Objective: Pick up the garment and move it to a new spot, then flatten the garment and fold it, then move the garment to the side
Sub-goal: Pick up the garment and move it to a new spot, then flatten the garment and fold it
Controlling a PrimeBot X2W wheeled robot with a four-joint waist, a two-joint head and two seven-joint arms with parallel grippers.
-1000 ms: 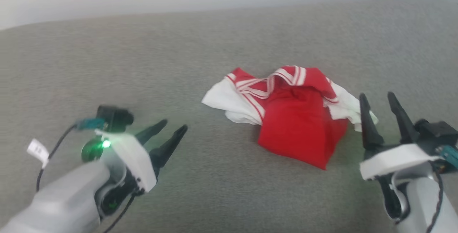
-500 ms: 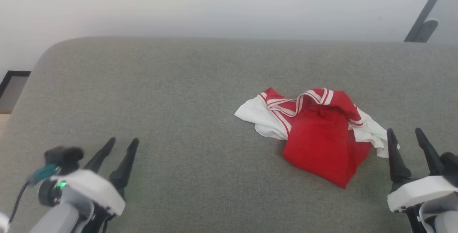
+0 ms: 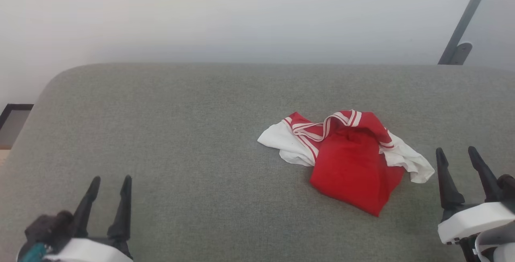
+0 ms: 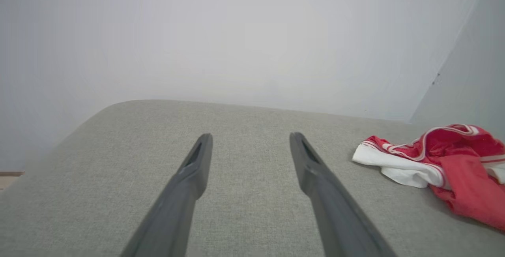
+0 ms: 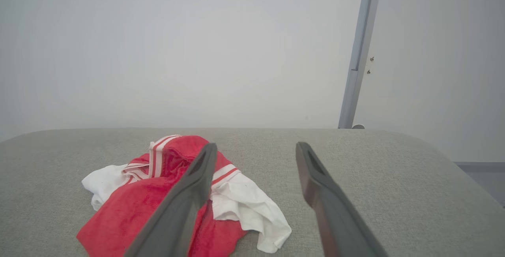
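**A:** What was hidden or cut off?

**B:** The red jersey shirt point(image 3: 354, 165) lay bunched in a heap, so its folds hid most of its front and back. One white sleeve spread out on each side of the red body, and red-and-white striped trim curled along the top. The bottom edge of the head view cut off both grippers near the wrist. In the right wrist view, one dark finger point(image 5: 181, 209) crossed in front of the shirt and covered a strip of it. In the left wrist view, the picture's edge cut off the shirt's far side.

**A:** Where did the shirt lie?

**B:** It lay crumpled on a grey fabric cushion point(image 3: 181, 133), and neither gripper touched it.

**A:** And the grippers?

**B:** There were two, each with two fingers. The left gripper point(image 3: 111, 179) stood well to the left of the shirt and nearer the robot. Its fingers were spread apart and held nothing. The right gripper point(image 3: 456, 151) stood just to the right of the shirt, near the tip of a white sleeve. Its jaws were likewise parted and empty.

**A:** What else was around the shirt?

**B:** Behind it rose a plain white wall point(image 3: 241, 12). Beyond it to the right, one grey metal post point(image 3: 462, 20) slanted up and out of the picture. Far to its left, the picture's edge cut off the corner of one dark frame point(image 3: 12, 113).
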